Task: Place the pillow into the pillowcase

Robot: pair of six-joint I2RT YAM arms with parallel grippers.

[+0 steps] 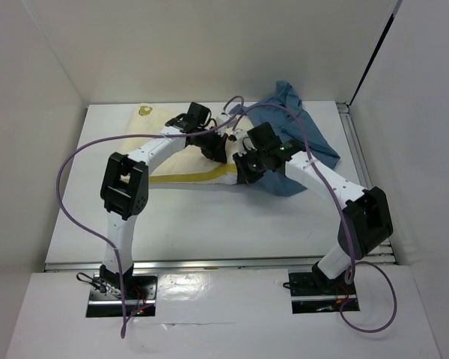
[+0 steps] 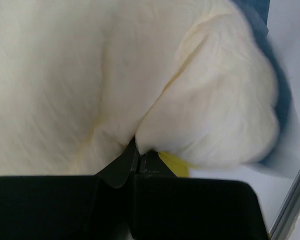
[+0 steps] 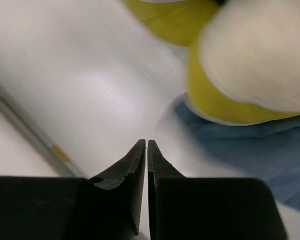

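Robot lab cell: white panels (image 1: 209, 45) enclose a white table (image 1: 224, 224) from 9 to 3 o'clock, two cabled arms (image 1: 123, 187) bolted at 6 o'clock.

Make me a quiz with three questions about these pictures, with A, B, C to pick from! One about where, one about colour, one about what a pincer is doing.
1. In the top view, on which side of the pillow is the pillowcase?
A) left
B) right
C) down by the arm bases

2. What colour is the pillowcase?
A) red
B) green
C) blue

3. The right pincer is:
A) wide open
B) shut with nothing in it
C) shut on the pillowcase

Answers:
1 B: the cloth is bunched to the right of the cream cushion.
2 C: it shows slate blue.
3 B: its jaws meet over bare table.
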